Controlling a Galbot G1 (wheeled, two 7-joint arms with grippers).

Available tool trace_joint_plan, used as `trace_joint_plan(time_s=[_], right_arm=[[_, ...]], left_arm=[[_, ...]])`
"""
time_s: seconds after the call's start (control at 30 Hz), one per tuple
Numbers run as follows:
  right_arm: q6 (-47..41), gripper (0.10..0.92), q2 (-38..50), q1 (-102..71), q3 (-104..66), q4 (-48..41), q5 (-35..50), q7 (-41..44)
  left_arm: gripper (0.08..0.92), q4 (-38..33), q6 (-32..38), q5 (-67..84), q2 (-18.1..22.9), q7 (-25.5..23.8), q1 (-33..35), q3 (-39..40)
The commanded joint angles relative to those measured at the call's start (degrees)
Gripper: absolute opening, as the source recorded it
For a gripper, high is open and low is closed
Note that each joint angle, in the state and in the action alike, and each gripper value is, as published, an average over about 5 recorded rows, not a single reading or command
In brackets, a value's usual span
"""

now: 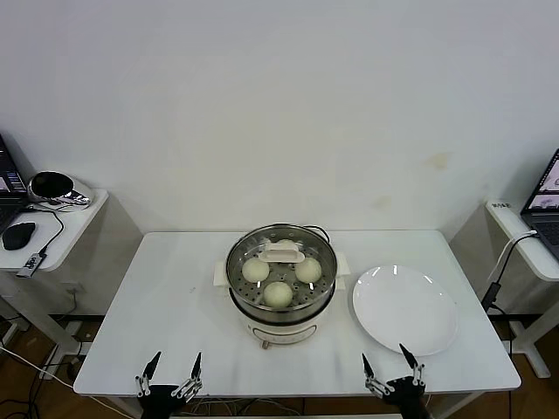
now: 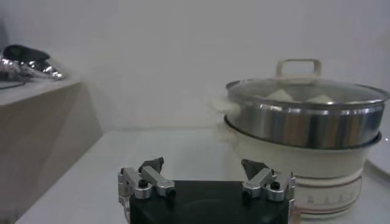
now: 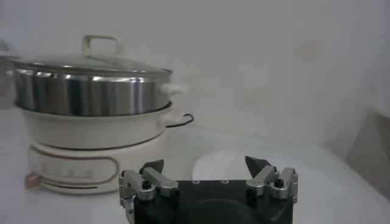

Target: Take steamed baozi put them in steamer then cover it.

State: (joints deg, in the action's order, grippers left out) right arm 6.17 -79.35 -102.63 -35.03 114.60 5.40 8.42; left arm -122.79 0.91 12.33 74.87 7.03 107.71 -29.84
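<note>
The steamer (image 1: 281, 305) stands at the middle of the white table, a shiny steel pot on a white base. The cover (image 1: 284, 253), a glass lid with a cream bar handle, sits on it. Through the glass I see three baozi (image 1: 278, 294); a fourth is partly hidden behind the handle. My left gripper (image 1: 174, 373) is open and empty at the table's front left edge. My right gripper (image 1: 389, 365) is open and empty at the front right edge. The steamer shows in the left wrist view (image 2: 304, 122) and in the right wrist view (image 3: 91, 97).
An empty white plate (image 1: 403, 309) lies right of the steamer, also in the right wrist view (image 3: 225, 165). The steamer's black cord (image 3: 183, 120) runs behind it. Side tables stand left (image 1: 52, 223) and right (image 1: 524, 236) of the table.
</note>
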Motion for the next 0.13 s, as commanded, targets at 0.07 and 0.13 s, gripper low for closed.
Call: trace_joint_plan(time_s=[0.07,0.13], right_arm=[[-2.3,0.823,0.0,-2.0,2.1,1.9,-0.6,-0.5],[-2.2,0.823,-0.1,-2.3,2.2,1.9,-0.6,-0.5]], left_arm=[[0.823,0.7,0.6,1.8,1.2,-0.6,1.3,-0.5],[0.823,0.7,0.6,1.7,1.3,-0.5,1.3,-0.4]])
